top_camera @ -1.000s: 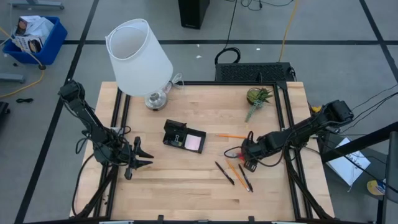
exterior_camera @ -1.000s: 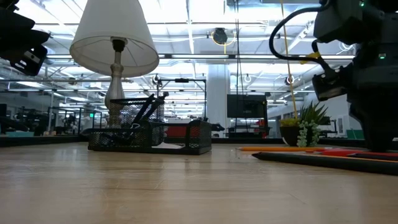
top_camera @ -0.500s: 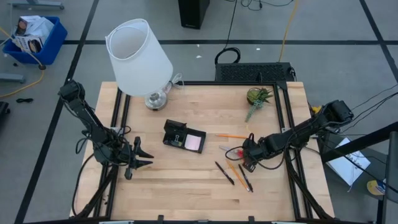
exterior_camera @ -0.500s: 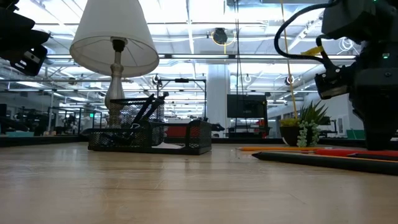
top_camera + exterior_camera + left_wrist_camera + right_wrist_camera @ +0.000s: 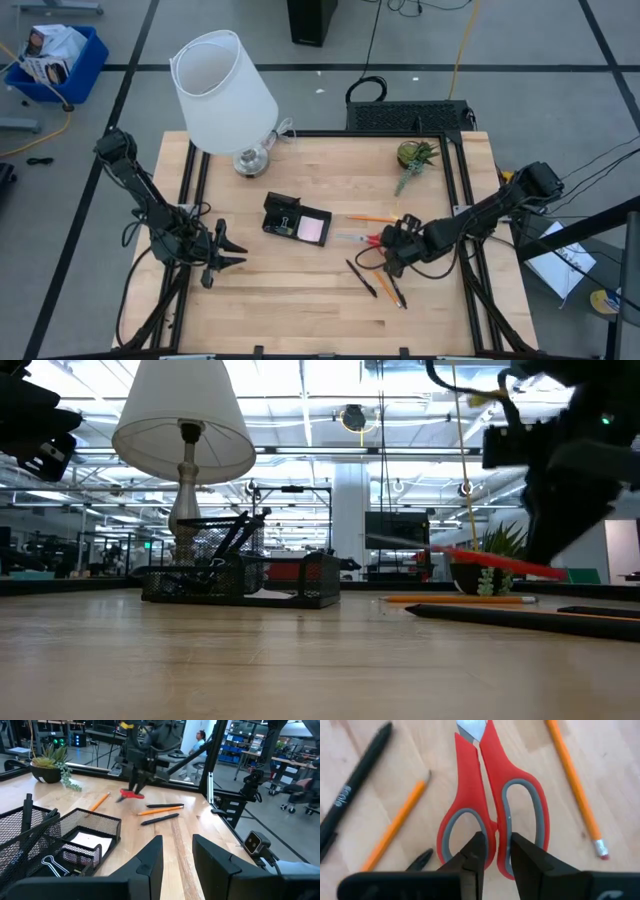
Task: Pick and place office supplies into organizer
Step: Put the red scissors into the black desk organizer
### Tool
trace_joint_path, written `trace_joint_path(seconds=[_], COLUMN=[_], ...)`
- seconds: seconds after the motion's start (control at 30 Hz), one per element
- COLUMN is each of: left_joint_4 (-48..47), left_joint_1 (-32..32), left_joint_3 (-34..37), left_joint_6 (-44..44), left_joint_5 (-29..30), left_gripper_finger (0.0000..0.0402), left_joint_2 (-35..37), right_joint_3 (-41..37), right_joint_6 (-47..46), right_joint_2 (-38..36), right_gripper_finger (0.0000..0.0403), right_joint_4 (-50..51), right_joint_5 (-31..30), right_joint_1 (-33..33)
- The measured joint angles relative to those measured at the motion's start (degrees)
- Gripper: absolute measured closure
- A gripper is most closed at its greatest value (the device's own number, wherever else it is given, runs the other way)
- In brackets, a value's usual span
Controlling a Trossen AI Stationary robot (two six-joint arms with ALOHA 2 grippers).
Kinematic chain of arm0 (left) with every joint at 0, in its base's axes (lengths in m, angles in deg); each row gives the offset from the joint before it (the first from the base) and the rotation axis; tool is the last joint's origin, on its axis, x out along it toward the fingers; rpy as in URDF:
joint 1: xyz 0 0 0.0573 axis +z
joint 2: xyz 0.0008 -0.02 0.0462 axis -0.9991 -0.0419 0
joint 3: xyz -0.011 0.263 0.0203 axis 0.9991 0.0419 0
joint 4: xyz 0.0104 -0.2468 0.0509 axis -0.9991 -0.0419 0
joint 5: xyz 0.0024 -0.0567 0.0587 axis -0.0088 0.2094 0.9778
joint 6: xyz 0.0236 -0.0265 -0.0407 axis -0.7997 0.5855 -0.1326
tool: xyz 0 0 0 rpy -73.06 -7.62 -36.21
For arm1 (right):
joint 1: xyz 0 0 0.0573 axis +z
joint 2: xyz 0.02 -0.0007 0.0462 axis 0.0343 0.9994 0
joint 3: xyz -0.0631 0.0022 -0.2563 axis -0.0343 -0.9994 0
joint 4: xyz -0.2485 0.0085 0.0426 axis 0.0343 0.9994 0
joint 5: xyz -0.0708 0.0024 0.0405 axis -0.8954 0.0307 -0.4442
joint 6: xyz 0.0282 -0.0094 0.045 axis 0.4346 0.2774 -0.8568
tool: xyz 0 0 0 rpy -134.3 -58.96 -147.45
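My right gripper (image 5: 390,248) is shut on the red-handled scissors (image 5: 366,240), which hang above the table right of the middle, blades toward the organizer (image 5: 283,214). The black mesh organizer holds a pink sticky-note pad (image 5: 313,229) and a black clip (image 5: 50,865). Two black pens (image 5: 361,278) (image 5: 396,290) and an orange pencil (image 5: 384,283) lie flat on the wood under the gripper. Another pencil (image 5: 372,218) lies beyond them. My left gripper (image 5: 228,256) waits level at the table's left side, open, with nothing between its fingers. My right gripper pinches the scissors between its two fingers where the two handle loops meet (image 5: 494,827), at the handle end. The fingers (image 5: 476,851) slant down from above. The scissors (image 5: 495,560) hang clear of the table, almost level, with the blades pointing away from the gripper.
A white lamp (image 5: 222,95) stands at the far left of the table. A green plant sprig in a pot (image 5: 415,155) sits at the far right. Bare wood lies between the organizer and the table's near edge.
My right gripper has shut on the scissors' handles, risen and tipped. The scissors, which lay flat on the table, now hang clear above it, and have shifted slightly toward the organizer.
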Motion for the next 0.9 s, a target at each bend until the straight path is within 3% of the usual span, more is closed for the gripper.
trace_joint_path(seconds=[0.4, 0.9], left_joint_4=[-0.05, -1.01], left_joint_1=[0.00, 0.00], left_joint_3=[0.00, 0.00], left_joint_6=[-0.07, 0.27], left_joint_5=[0.14, 0.10], left_gripper_finger=[0.0293, 0.0293], left_joint_2=[0.00, -0.01], right_joint_3=[10.06, 38.35], right_joint_6=[20.72, 48.74], right_joint_2=[0.34, 15.26], right_gripper_finger=[0.0339, 0.0335], right_joint_4=[1.28, 15.23], right_joint_5=[-8.40, -18.28], right_joint_1=[-5.21, -16.15])
